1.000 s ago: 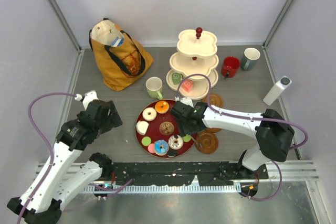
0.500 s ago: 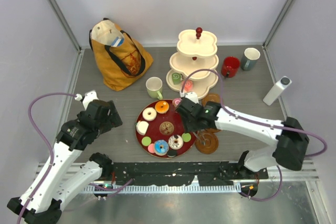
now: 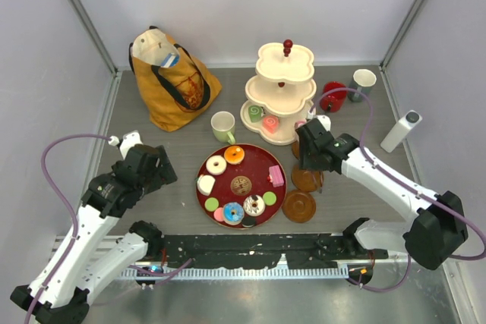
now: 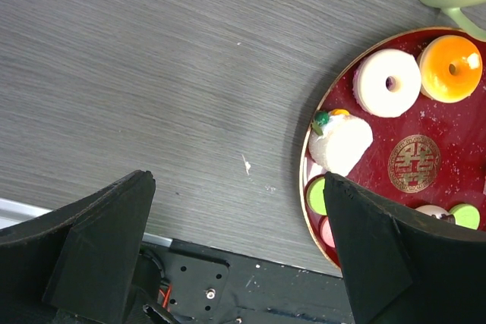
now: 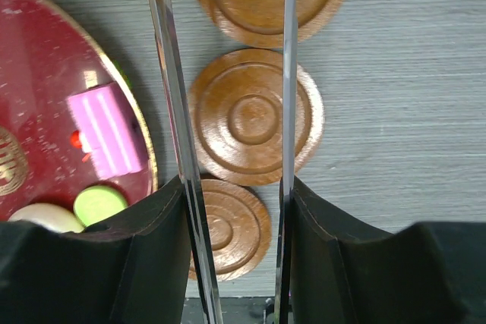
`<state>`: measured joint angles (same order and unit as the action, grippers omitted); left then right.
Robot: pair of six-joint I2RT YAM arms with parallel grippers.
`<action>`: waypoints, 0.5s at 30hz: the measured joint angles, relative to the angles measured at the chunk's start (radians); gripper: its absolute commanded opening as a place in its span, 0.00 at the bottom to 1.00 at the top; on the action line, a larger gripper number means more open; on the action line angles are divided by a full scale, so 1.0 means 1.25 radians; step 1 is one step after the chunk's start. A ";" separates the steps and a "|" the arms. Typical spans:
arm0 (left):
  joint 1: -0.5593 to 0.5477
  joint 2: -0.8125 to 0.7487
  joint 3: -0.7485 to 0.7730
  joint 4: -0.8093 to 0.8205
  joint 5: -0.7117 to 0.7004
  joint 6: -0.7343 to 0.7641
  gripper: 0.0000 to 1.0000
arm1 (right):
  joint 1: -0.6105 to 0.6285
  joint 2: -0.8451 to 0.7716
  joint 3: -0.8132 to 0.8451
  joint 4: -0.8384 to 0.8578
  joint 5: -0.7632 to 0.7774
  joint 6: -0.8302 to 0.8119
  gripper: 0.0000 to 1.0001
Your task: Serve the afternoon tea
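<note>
Several toy pastries lie on the dark-red tray point(image 3: 262, 158): a white donut point(image 3: 216, 165), an orange donut point(image 3: 234, 155) and a pink roll point(image 3: 276, 176) among them. A green pastry point(image 3: 256, 111) and a pink one point(image 3: 271, 123) sit on the stand's lowest tier. The pale green mug point(image 3: 222, 124) stands behind the tray; the red mug point(image 3: 332, 95) and grey-blue mug point(image 3: 363, 83) stand at the back right. My right gripper point(image 3: 304, 128) hangs beside the stand, shut on metal tongs that hold a small pink pastry point(image 3: 301, 124); their tips run out of the wrist view. My left gripper point(image 4: 235, 240) is open left of the tray.
A cream three-tier stand point(image 3: 282, 85) stands at the back centre. Three brown coasters point(image 5: 254, 119) lie right of the tray. A mustard tote bag point(image 3: 171, 81) sits back left and a white bottle point(image 3: 401, 130) far right.
My right gripper closed over the tray's back edge, then swung right and back to the stand's side with the pink pastry. The pink roll on the tray is uncovered. The left arm stayed still.
</note>
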<state>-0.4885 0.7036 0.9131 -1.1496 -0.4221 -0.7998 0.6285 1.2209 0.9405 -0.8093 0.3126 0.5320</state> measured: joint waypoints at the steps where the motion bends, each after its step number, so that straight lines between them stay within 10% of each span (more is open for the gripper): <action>1: 0.000 0.000 -0.001 0.000 0.000 0.000 1.00 | -0.012 0.000 -0.006 0.002 0.000 -0.005 0.46; 15: 0.000 0.006 -0.001 0.000 0.000 0.000 1.00 | -0.076 0.141 0.021 0.091 -0.031 -0.081 0.47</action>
<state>-0.4885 0.7113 0.9115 -1.1496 -0.4221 -0.7998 0.5331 1.3972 0.9672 -0.6952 0.2741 0.4309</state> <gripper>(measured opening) 0.994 0.497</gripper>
